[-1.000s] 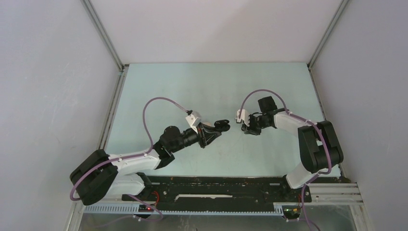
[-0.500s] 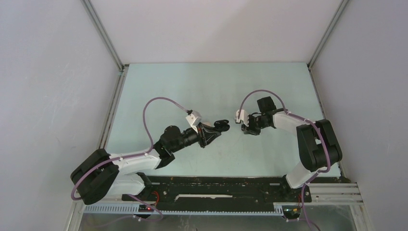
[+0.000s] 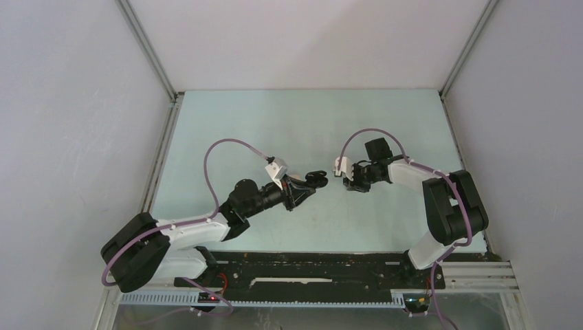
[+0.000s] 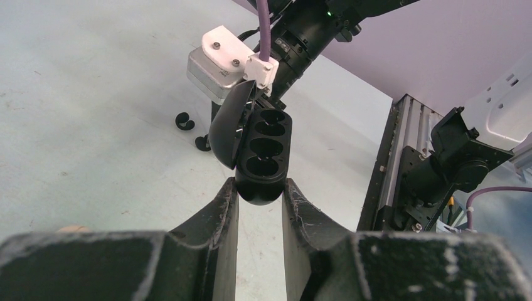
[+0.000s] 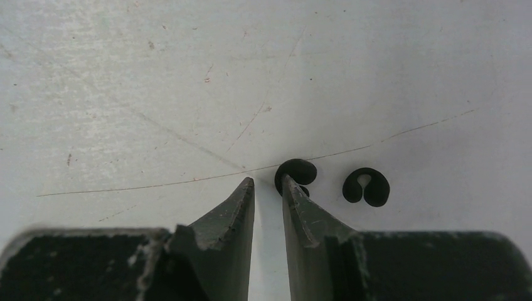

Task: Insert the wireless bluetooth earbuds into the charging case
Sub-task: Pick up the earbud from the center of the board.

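Note:
My left gripper is shut on the black charging case, clamping its lower end and holding it above the table. The lid is swung open to the left, and its round wells show empty. From above, the case sits at the left gripper's tip. Two black earbuds lie on the table. One earbud touches the outer side of my right gripper's right fingertip, and the other earbud lies just right of it. The right gripper stands narrowly open, low over the table, with nothing between its fingers.
The right arm's white wrist camera hangs close behind the held case. Both earbuds also show on the table below it. A black aluminium rail runs along the table's edge. Grey walls enclose the pale green table.
The right gripper has drifted slightly left and away, towards the held case. The left arm and the case have stayed where they were.

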{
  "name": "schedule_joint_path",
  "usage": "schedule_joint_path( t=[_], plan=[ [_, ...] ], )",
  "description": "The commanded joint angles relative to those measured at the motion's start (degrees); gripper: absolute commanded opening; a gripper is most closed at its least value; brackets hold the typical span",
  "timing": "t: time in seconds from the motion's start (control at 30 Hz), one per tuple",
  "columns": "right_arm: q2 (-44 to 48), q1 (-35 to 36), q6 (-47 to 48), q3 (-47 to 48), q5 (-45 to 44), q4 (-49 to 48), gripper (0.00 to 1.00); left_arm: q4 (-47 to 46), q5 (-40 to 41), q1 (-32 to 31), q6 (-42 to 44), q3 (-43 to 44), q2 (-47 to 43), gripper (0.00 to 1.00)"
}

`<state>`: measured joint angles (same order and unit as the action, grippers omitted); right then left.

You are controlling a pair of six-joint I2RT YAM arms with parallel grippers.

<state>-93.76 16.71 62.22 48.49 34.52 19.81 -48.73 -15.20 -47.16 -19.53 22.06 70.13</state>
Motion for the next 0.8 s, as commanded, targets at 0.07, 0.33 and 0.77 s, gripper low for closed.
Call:
schedule_joint_path(
  t=[0.07, 0.33, 0.77],
  plan=[
    [-0.80, -0.03, -0.37, 2.14, -0.27, -3.67, 0.26, -1.02, -0.12, 0.46, -0.43, 0.24, 0.02, 0.00],
    [-2.37, 0.16, 0.00, 2.14, -1.55, -4.66, 0.32, -0.95, -0.69, 0.57, -0.64, 0.70, 0.89, 0.00],
    [0.16, 0.08, -5.88, 0.82, -6.06, -13.41, 0.17, -1.02, -0.87, 0.49, -0.90, 0.85, 1.15, 0.00]
  ],
)
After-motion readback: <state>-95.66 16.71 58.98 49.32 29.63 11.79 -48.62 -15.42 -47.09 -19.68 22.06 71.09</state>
